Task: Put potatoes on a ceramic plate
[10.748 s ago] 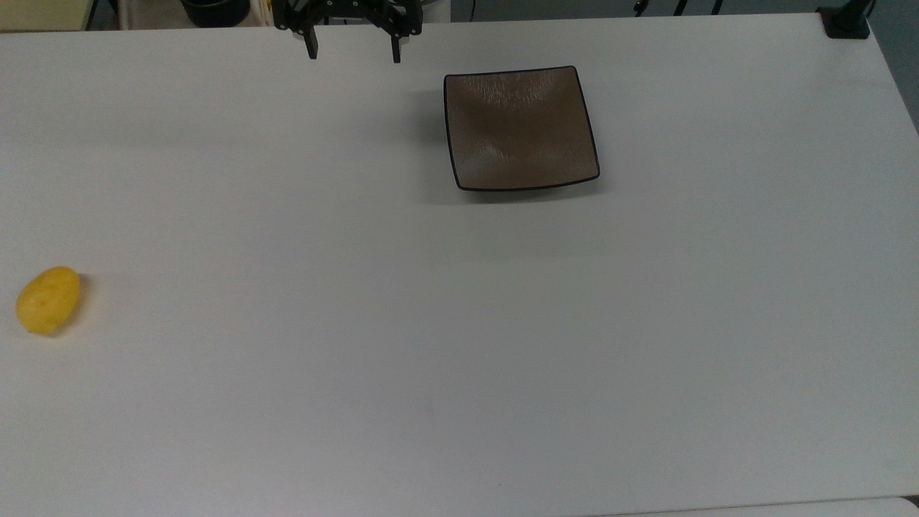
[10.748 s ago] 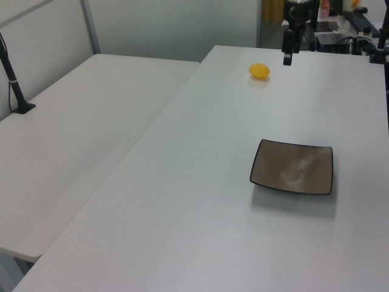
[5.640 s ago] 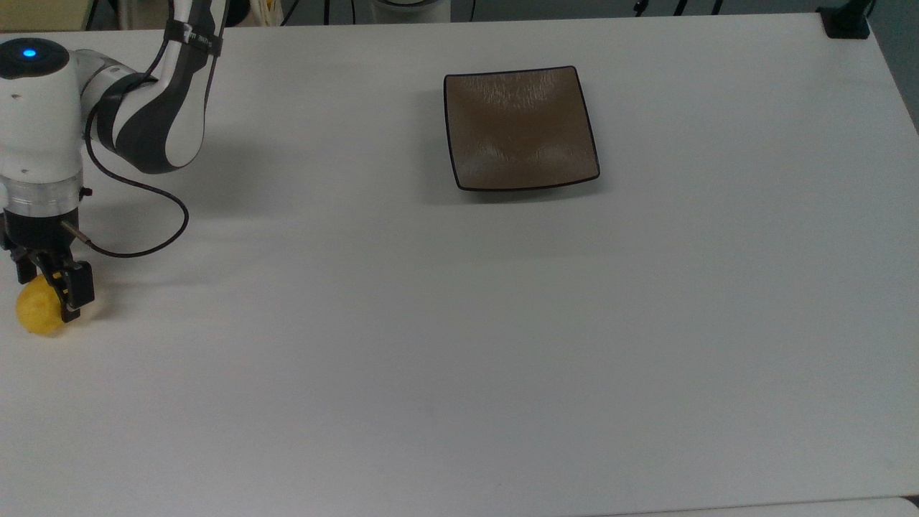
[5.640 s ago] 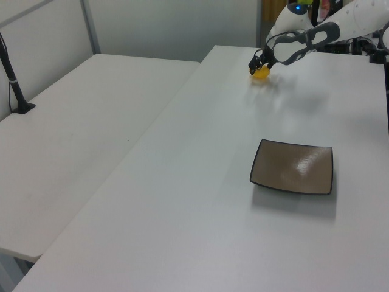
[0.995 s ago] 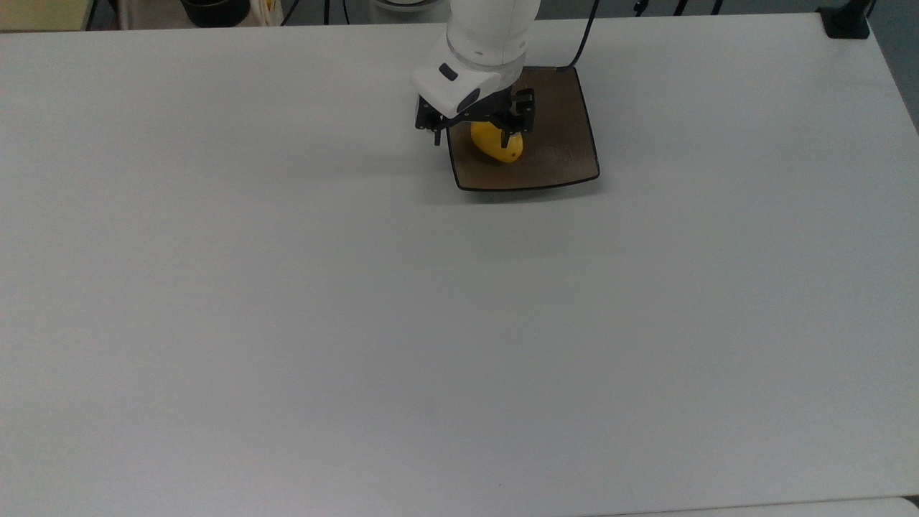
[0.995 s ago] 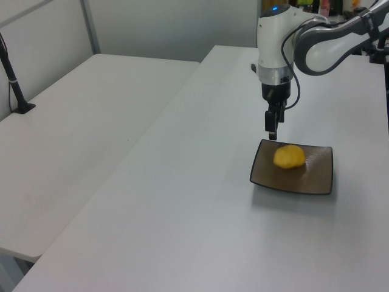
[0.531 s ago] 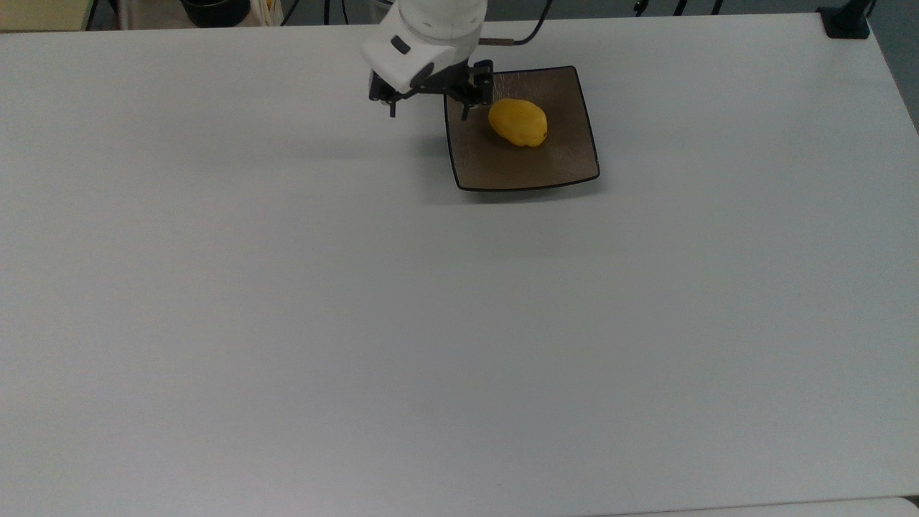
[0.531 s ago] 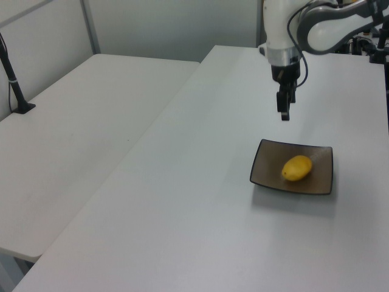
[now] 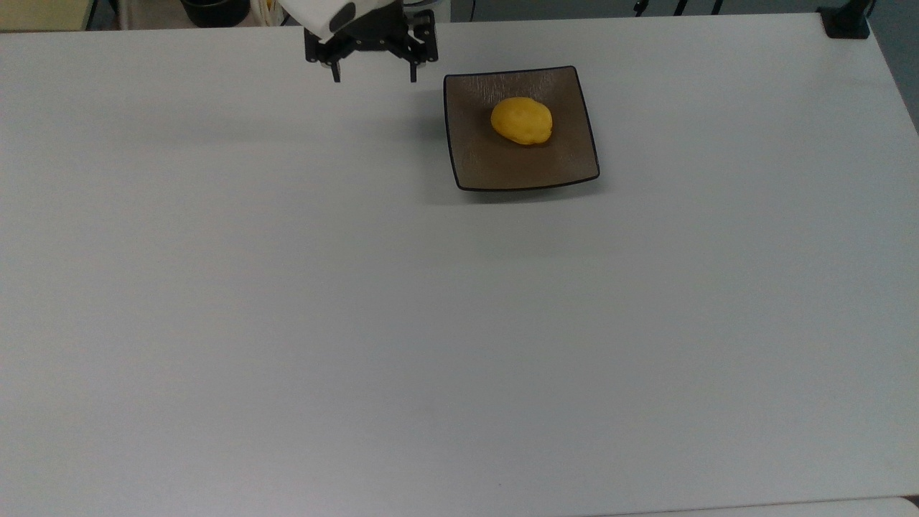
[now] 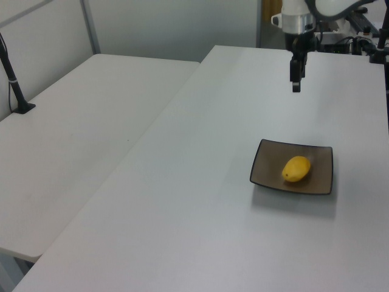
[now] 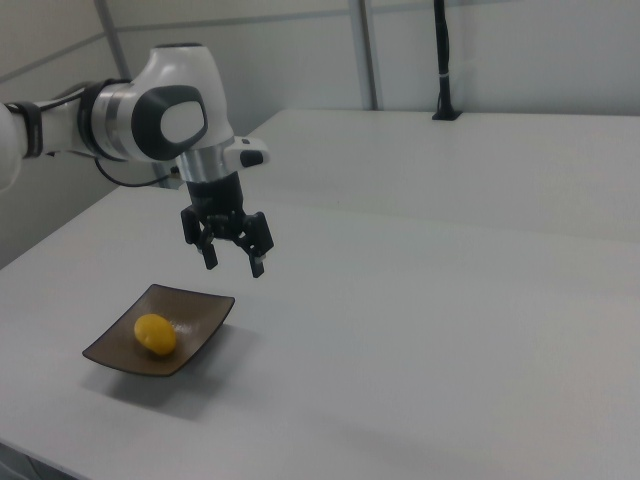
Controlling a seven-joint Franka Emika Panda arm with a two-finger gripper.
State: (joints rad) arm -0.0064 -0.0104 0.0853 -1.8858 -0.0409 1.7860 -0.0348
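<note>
Top view: potato (image 9: 522, 121) rests mid-plate (image 9: 567, 169); fingers (image 9: 335, 72) spread, empty, off its left edge.

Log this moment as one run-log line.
stage: placed | potato: on plate, free | gripper: open, empty, raised off to the top view's left of plate
</note>
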